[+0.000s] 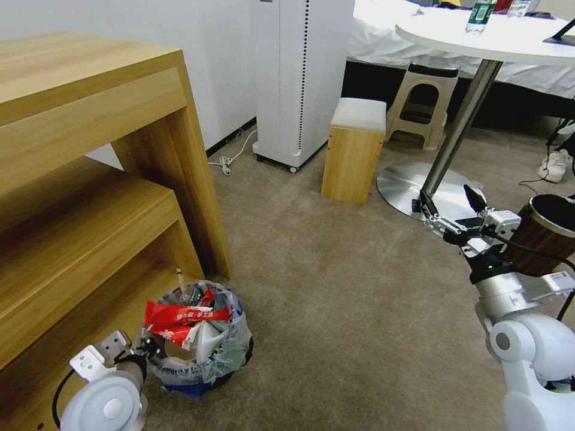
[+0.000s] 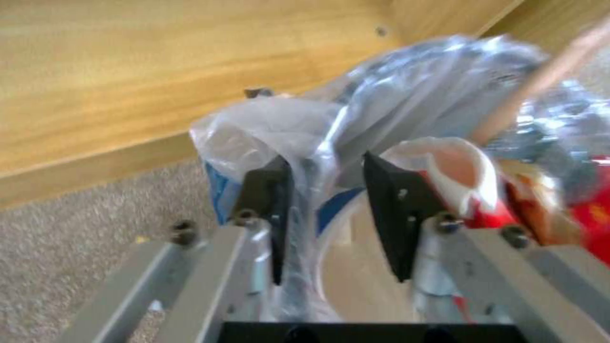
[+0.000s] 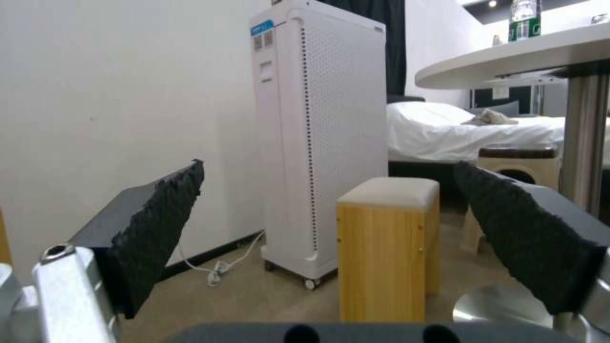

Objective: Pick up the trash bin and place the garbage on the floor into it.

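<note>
The trash bin (image 1: 230,353), a small black bin with a clear bag liner, sits low on the beige carpet floor (image 1: 347,311) beside the wooden shelf unit. Garbage fills it: red wrappers (image 1: 179,315), white pieces and a wooden stick (image 1: 179,280) poking up. My left gripper (image 1: 147,348) is at the bin's near rim; in the left wrist view the gripper (image 2: 324,190) has its black pads (image 2: 397,209) either side of the lined rim (image 2: 305,157), opening around it. My right gripper (image 1: 449,203) hangs open in the air at the right, holding nothing, its jaws (image 3: 327,190) spread wide.
A wooden shelf unit (image 1: 90,179) stands close on the left. A brown wood-grain bin (image 1: 542,239) stands behind my right arm. Farther back are a white tower appliance (image 1: 299,78), a wooden stool (image 1: 353,149) and a round table's metal base (image 1: 413,185).
</note>
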Robot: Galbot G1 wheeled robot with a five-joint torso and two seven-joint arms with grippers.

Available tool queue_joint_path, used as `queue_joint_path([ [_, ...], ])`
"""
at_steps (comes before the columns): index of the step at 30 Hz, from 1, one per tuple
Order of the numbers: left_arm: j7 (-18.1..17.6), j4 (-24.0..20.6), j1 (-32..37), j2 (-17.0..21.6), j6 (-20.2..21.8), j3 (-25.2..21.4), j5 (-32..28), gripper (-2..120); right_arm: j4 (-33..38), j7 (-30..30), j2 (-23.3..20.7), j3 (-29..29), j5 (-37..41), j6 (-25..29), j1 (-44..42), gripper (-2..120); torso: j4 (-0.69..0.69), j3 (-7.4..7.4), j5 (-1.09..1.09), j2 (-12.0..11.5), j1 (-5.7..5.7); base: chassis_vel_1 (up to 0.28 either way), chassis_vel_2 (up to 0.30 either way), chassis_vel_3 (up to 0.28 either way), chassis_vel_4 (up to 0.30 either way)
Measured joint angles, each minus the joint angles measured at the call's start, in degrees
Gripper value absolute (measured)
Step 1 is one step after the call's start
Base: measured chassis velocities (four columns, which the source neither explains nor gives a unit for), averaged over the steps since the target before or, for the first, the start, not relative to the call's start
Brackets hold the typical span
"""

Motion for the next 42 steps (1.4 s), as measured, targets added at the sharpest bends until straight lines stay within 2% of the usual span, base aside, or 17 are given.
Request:
queue_joint_path([
  [6,-1.6,-2.7,1.8,1.4,0.1,-0.8,2.8,54,0.8,0.0,0.7,0.4,0.0,-0.2,-0.3,100,0.00,0.00,0.00,0.0,0.00,0.000,0.000,0.000,0.000],
  [8,-2.9,-6.8,4.1,2.5,-0.6,-1.8,5.1,71,2.2,0.6,1.7,1.2,-0.3,-0.7,-1.2,100,0.01,-0.01,0.00,0.0,0.00,0.000,0.000,0.000,0.000],
  [11,-2.9,-8.7,5.2,2.9,-0.6,-1.8,5.5,75,2.7,1.4,2.0,1.5,-0.8,-1.0,-1.7,100,0.01,-0.01,0.01,0.0,0.00,0.000,0.000,0.000,0.000],
  [12,-0.6,-13.1,9.0,4.6,-0.4,-0.5,6.5,85,3.7,4.0,2.5,2.1,-3.0,-0.9,-3.3,100,0.00,-0.02,0.01,0.0,0.00,0.000,0.000,0.000,0.000],
  [13,-0.6,-13.1,9.0,4.6,-0.4,-0.5,6.5,85,3.7,4.0,2.5,2.1,-3.0,-0.9,-3.3,100,0.00,-0.02,0.01,0.0,0.00,0.000,0.000,0.000,0.000],
  [16,5.8,-14.5,14.2,7.3,-1.0,1.1,11.1,95,4.3,7.3,3.0,1.6,-7.2,0.6,-5.0,100,0.01,-0.01,0.00,0.0,0.00,0.000,0.000,0.000,0.000],
  [17,5.8,-14.5,14.2,7.3,-1.0,1.1,11.1,95,4.3,7.3,3.0,1.6,-7.2,0.6,-5.0,100,0.01,-0.01,0.00,0.0,0.00,0.000,0.000,0.000,0.000],
  [19,16.6,-14.7,16.8,10.6,-7.4,0.9,22.9,100,4.6,15.6,2.2,-1.4,-12.3,3.7,-8.6,100,0.02,-0.01,0.01,0.0,0.00,0.000,0.000,0.000,0.000],
  [22,20.0,-14.7,16.9,11.4,-10.6,0.5,27.6,100,4.6,20.0,1.3,-3.2,-13.4,5.0,-10.3,100,0.01,-0.02,0.00,0.0,0.00,0.000,0.000,0.000,0.000],
  [23,27.7,-14.4,17.3,12.3,-17.8,0.2,36.2,100,4.4,25.9,0.1,-5.0,-15.1,8.5,-13.6,100,0.00,-0.02,0.03,0.0,0.00,0.000,0.000,0.000,0.000],
  [24,27.7,-14.4,17.3,12.3,-17.8,0.2,36.2,100,4.4,25.9,0.1,-5.0,-15.1,8.5,-13.6,100,0.00,-0.02,0.03,0.0,0.00,0.000,0.000,0.000,0.000],
  [25,33.9,-13.3,17.8,12.3,-22.0,0.1,40.2,100,3.8,26.3,-0.1,-4.3,-15.4,11.6,-15.8,100,0.02,-0.02,0.01,0.0,-0.01,0.000,0.000,0.000,0.000],
  [26,33.9,-13.3,17.8,12.3,-22.0,0.1,40.2,100,3.8,26.3,-0.1,-4.3,-15.4,11.6,-15.8,100,0.02,-0.02,0.01,0.0,-0.01,0.000,0.000,0.000,0.000],
  [28,41.5,-12.4,18.4,12.0,-25.1,0.7,42.5,100,3.3,22.0,0.2,-0.7,-12.6,16.0,-19.3,100,-0.01,-0.02,0.00,0.0,0.00,0.000,0.000,0.000,0.000],
  [33,45.0,-12.4,18.6,12.0,-25.7,1.2,42.7,100,3.4,18.1,0.3,1.1,-8.4,18.5,-21.8,100,0.00,-0.02,0.01,0.0,0.00,0.000,0.000,0.000,0.000],
  [34,46.1,-11.6,17.9,12.2,-26.8,0.6,43.9,100,3.2,13.9,0.5,1.9,-5.7,21.7,-22.7,100,0.00,-0.02,0.00,0.0,0.00,0.000,0.000,0.000,0.000],
  [42,44.3,-7.1,14.7,9.1,-30.5,-1.5,48.7,100,0.0,5.9,2.9,4.5,-5.4,24.4,-21.2,100,0.01,-0.01,0.02,0.0,0.00,0.000,0.000,0.000,0.000],
])
